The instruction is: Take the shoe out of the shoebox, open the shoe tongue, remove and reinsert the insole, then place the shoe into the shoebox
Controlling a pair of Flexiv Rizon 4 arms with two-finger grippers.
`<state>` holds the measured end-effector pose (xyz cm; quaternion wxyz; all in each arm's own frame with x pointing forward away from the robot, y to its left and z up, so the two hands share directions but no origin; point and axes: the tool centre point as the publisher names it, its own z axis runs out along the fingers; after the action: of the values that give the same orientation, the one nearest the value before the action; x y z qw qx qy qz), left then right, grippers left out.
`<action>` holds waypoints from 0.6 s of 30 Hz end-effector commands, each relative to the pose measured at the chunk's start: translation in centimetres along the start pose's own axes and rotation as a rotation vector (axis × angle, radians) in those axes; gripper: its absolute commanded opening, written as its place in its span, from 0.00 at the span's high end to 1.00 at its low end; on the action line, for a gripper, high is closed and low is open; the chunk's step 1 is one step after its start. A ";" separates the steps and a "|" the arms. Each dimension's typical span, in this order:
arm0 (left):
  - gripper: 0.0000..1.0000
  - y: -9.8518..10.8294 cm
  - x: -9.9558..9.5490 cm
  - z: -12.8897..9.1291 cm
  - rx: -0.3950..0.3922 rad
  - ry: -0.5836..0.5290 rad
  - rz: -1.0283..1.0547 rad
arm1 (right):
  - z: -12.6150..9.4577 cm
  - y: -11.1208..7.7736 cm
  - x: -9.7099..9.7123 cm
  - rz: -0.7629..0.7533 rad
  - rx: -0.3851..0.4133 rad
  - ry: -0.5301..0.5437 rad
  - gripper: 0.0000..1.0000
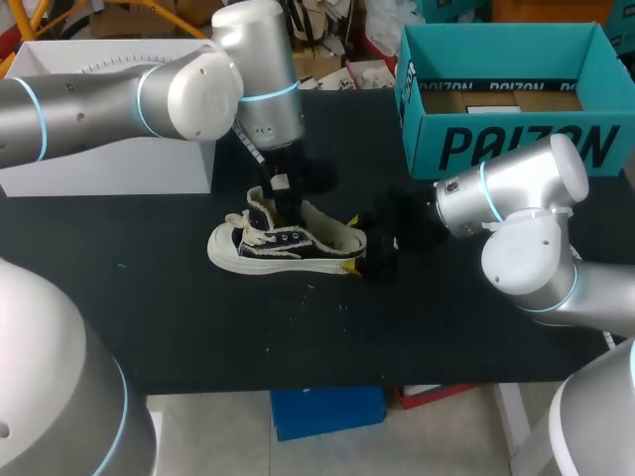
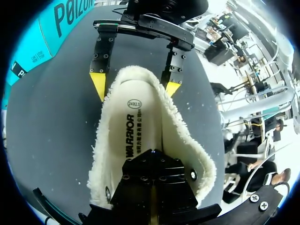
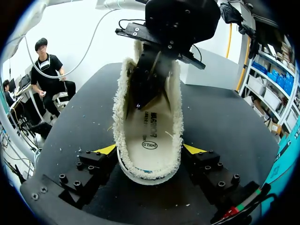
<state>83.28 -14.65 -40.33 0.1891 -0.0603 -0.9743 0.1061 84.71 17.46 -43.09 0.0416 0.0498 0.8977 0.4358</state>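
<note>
Right gripper (image 3: pixel 150 149) clamps the shoe (image 1: pixel 322 236) heel, left gripper (image 3: pixel 140 101) closed inside, both far from table (image 1: pixel 149 317) edges.

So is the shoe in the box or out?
Out. The shoe sits on the black table, apart from the teal shoebox.

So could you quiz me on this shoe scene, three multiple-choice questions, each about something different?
1. Where is the shoe? A in the shoebox; B on the black table; C on the floor.
2. What colour is the shoebox? A red; B teal; C white.
3. The shoebox is: A open on top; B shut with a lid; C tipped over.

Answers: 1 B, it stands on the table, with the left pincer reaching into it. 2 B, its walls are teal. 3 A, its inside shows from above.
</note>
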 end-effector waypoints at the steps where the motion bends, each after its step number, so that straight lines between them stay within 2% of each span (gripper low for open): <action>1: 1.00 -0.1 0.3 0.5 -0.001 0.000 0.002 | 0.0 -0.1 0.0 0.001 0.000 0.000 1.00; 11: 1.00 -0.2 1.1 1.4 -0.059 -0.050 0.015 | 0.0 -0.1 0.0 0.001 0.000 0.000 1.00; 18: 1.00 -0.4 0.7 0.7 -0.057 -0.073 0.016 | 0.0 -0.1 0.0 0.001 0.000 0.000 1.00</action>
<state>82.42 -15.08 -40.89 0.1540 -0.0689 -0.9822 0.0826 84.70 17.45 -43.10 0.0416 0.0498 0.8977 0.4358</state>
